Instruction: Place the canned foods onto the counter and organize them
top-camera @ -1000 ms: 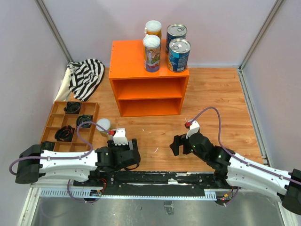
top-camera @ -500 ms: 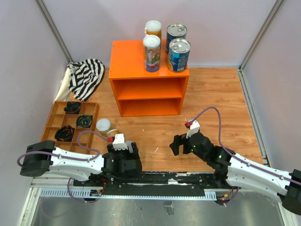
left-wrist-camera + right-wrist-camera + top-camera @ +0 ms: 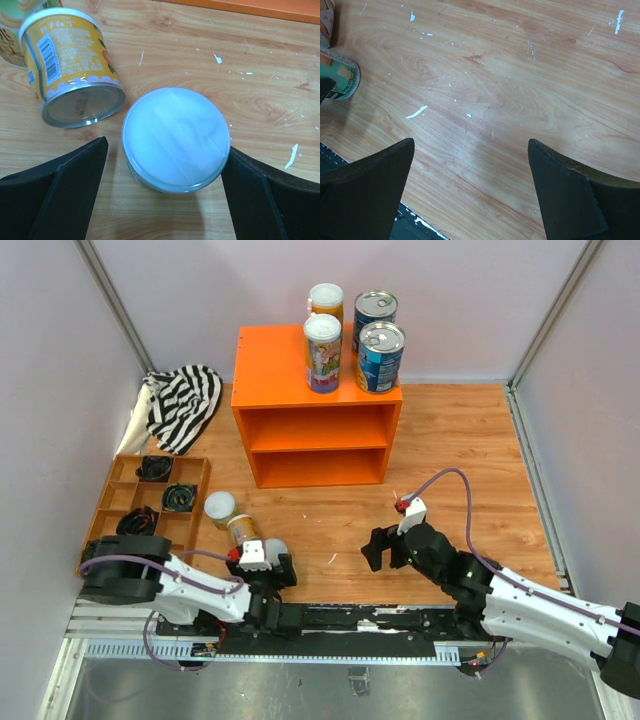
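Fingers of the left gripper [image 3: 165, 170] stand wide apart around an upright white-lidded can [image 3: 176, 136], a tipped yellow can [image 3: 75, 70] just beside. Right gripper [image 3: 470, 165] is wide open, empty; four cans [image 3: 380, 355] stand on the orange counter [image 3: 270, 360].

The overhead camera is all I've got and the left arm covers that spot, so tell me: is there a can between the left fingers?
Observer: Yes. On the left wrist camera a white-lidded can stands upright between the open fingers of the left gripper.
Operator: And the one lying beside it?
Observer: That yellow can is on its side, with its bare metal bottom facing the wrist camera and its barcode showing.
Operator: Anything under the right gripper?
Observer: No. The right gripper is open with only bare wooden tabletop between its fingers.
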You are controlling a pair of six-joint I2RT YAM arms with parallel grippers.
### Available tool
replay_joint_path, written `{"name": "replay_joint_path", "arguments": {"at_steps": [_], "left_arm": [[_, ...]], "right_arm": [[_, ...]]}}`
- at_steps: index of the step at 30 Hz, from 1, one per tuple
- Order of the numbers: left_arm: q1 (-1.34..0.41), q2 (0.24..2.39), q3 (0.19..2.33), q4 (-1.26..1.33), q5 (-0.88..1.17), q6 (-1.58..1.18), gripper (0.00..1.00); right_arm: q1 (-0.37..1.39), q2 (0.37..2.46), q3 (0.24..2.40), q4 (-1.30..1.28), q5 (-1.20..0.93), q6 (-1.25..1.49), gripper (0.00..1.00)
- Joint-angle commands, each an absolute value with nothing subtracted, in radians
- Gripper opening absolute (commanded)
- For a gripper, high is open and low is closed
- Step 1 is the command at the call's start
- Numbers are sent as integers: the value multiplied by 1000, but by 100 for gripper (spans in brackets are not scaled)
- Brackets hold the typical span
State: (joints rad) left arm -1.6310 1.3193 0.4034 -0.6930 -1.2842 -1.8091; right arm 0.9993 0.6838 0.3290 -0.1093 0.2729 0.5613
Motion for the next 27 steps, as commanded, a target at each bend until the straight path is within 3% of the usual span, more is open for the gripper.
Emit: {"name": "replay_joint_path", "arguments": {"at_steps": [1, 5, 9, 15, 18, 27], "left_arm": [[-1686, 1468, 472, -1001, -1415, -2236, 95], [-1729, 1672, 538, -1324, -1430, -2676, 95], [-1745, 1745, 584, -1355, -1457, -2698, 95], [-1746, 1628, 520, -1314, -1466, -2692, 92], [-1746, 1540, 509, -1271, -1443, -2574, 92], [-1734, 1155, 449, -821, -1289, -1847, 98]], "right_arm": [[1012, 677, 316, -99, 281, 568, 96], [1013, 680, 317, -97, 278, 570, 96], [1012, 673, 318, -104, 278, 569, 96], [1013, 662, 318, -115, 279, 572, 96], [1013, 666, 318, -106, 271, 573, 96], [1019, 710, 339, -100, 264, 574, 96]]}}
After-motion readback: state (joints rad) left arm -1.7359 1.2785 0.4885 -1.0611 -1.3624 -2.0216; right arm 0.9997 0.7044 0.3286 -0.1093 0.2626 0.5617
